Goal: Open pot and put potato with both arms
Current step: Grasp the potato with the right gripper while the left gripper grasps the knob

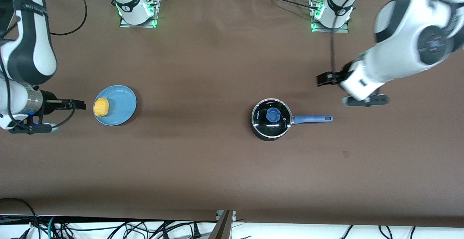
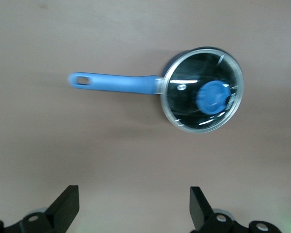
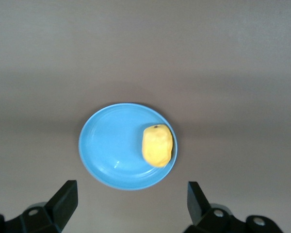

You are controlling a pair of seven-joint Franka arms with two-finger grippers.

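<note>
The black pot stands mid-table with its glass lid on; the blue knob is on top and the blue handle points toward the left arm's end. It also shows in the left wrist view. The yellow potato lies on the light-blue plate toward the right arm's end, also in the right wrist view. My left gripper is open, in the air over bare table beside the handle's end. My right gripper is open, empty, beside the plate.
The brown table has cables hanging along its edge nearest the front camera. The two arm bases stand along the edge farthest from the camera.
</note>
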